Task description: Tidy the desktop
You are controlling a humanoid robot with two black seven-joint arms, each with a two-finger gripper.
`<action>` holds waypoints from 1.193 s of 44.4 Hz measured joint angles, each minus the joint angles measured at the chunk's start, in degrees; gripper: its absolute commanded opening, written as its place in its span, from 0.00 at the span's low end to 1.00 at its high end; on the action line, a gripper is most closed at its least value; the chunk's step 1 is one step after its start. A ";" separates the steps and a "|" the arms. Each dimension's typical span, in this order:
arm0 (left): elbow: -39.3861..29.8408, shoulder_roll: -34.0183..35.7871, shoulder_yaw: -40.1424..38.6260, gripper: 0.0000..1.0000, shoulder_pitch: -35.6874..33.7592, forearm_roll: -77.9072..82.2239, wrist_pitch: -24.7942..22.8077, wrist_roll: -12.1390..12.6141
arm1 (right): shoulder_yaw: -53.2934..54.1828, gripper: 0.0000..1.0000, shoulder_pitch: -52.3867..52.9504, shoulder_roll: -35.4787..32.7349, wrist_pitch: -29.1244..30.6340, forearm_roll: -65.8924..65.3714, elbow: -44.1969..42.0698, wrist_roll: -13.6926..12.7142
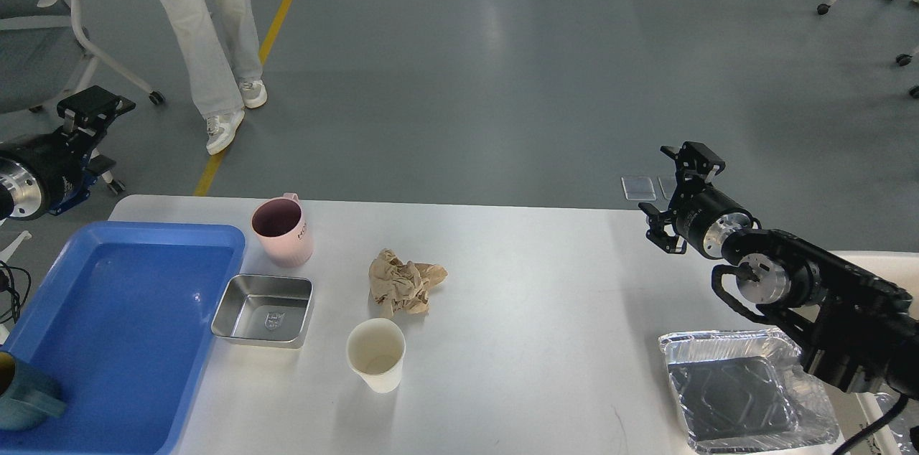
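1. My left gripper (90,126) hangs off the tabletop's (546,297) far left corner, over the floor; its fingers look spread and carry nothing.
2. Just below and right of those fingers lies the blue tray (108,340), with a teal mug (21,397) in its near corner.
3. Right of the tray stand a pink mug (281,231), stiff and best taken by the rim or handle, and a steel dish (264,310), slick and shallow, so I'd pinch one wall.
4. Mid-tabletop, well apart from both sets of fingers, a crumpled brown paper (403,283) looks light and soft enough to pinch anywhere; the paper cup (376,354) would crush, so a gentle rim hold.
5. My right gripper (673,204) hovers over the far right edge, fingers parted and empty.
6. Below them sits a flimsy foil pan (747,390).
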 measured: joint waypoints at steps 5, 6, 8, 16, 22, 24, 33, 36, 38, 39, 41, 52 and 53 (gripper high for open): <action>-3.97 3.72 0.18 0.92 -0.07 3.08 -0.17 -0.04 | 0.00 1.00 -0.04 0.11 0.03 -0.58 0.00 0.01; -4.80 4.65 0.22 0.92 -0.07 3.76 -0.21 -0.04 | 0.00 1.00 -0.05 0.14 0.04 -0.75 0.00 0.01; -5.94 6.15 0.23 0.92 -0.08 4.89 -0.24 -0.05 | 0.00 1.00 -0.07 0.17 0.04 -1.04 0.00 0.01; -11.02 13.42 0.22 0.92 -0.70 9.20 -3.41 -0.22 | 0.00 1.00 -0.08 0.53 0.04 -1.40 -0.03 0.04; -13.48 19.86 -0.20 0.92 -4.70 9.97 -14.25 -1.67 | 0.05 1.00 -0.08 0.62 0.07 -1.42 -0.03 0.06; -13.70 21.75 -0.25 0.92 -6.72 9.99 -18.11 -2.24 | 0.07 1.00 -0.08 0.64 0.09 -1.42 -0.03 0.06; -13.85 28.05 -0.25 0.92 -12.32 9.85 -28.27 -2.89 | 0.09 1.00 -0.03 1.01 0.09 -1.43 -0.08 0.09; -13.86 28.98 -0.25 0.93 -12.85 9.83 -29.88 -2.93 | 0.10 1.00 0.00 1.25 0.09 -1.42 -0.11 0.13; -13.87 29.48 -0.25 0.93 -12.98 9.83 -30.48 -2.94 | 0.10 1.00 0.01 1.36 0.09 -1.42 -0.13 0.13; -13.89 29.74 -0.25 0.93 -13.01 9.82 -30.68 -2.94 | 0.10 1.00 0.01 1.40 0.09 -1.43 -0.14 0.14; -14.05 30.39 -0.25 0.93 -13.05 9.82 -31.11 -2.94 | 0.10 1.00 0.01 1.49 0.09 -1.42 -0.15 0.14; -16.33 34.25 -0.24 0.93 -13.09 9.82 -32.16 -2.95 | 0.10 1.00 0.01 1.79 0.09 -1.42 -0.13 0.14; -16.47 34.40 -0.24 0.93 -13.06 9.82 -32.16 -2.95 | 0.10 1.00 0.01 1.82 0.09 -1.42 -0.13 0.14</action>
